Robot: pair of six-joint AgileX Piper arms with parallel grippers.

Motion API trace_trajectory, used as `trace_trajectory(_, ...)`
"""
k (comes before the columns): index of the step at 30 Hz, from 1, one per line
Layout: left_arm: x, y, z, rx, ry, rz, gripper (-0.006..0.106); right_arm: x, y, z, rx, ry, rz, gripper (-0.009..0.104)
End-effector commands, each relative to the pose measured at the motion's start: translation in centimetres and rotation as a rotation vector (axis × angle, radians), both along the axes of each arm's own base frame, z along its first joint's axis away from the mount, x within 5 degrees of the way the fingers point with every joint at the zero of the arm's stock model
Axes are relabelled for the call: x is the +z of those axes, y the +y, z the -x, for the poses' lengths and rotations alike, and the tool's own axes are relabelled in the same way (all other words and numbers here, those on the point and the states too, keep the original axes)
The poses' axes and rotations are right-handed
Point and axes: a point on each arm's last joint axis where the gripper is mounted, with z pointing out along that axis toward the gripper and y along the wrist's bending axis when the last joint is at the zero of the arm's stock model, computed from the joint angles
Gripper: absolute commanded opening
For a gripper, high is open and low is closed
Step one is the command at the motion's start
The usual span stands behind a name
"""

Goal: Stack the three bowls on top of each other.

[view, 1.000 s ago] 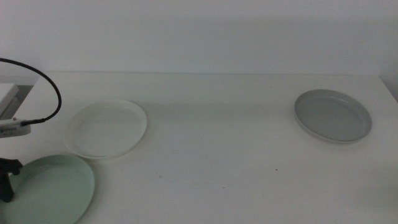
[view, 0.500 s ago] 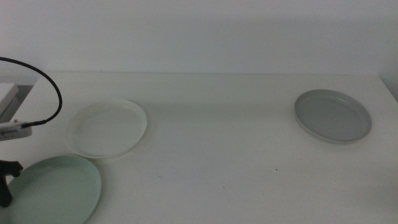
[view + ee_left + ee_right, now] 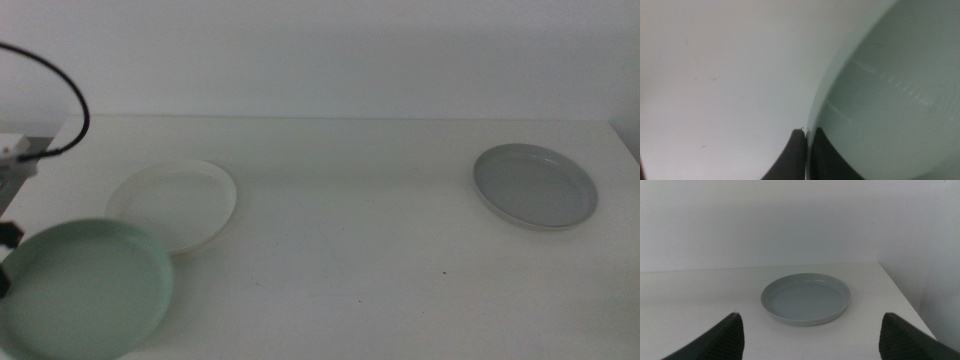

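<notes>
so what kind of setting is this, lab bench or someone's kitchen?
Looks like a lab or test bench, not a kitchen: a bare white table against a blank white wall, holding only three bowls, mint green, white and grey, plus a loose black cable from the robot arm.

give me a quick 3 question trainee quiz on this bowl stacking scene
1. True or false: the left pincer is shut on the mint green bowl's rim.
2. Which bowl does the mint green one overlap in the middle view? A) white bowl B) grey bowl
3. Fill in: the right pincer is ____, facing the grey bowl.

Key: 1 true; 2 A; 3 open
</notes>
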Motion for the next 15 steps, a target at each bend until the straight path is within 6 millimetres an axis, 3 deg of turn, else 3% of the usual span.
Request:
trace_trajectory(1,1.5,-1.5,-0.3,0.024,-0.039,0.019,-0.002,0.0,0.0,0.0,0.002,-0.005,0.015,0.093)
trace_trajectory(7,3.3,-6.4,-2.6,0.027,-0.083,0.055,-0.002,0.0,0.0,0.0,0.002,-0.005,0.015,0.093)
trace_trajectory(15,3.9,-15.2,-6.3,0.008,-0.066,0.155,-0.002,0.0,0.0,0.0,0.002,-0.005,0.015,0.093)
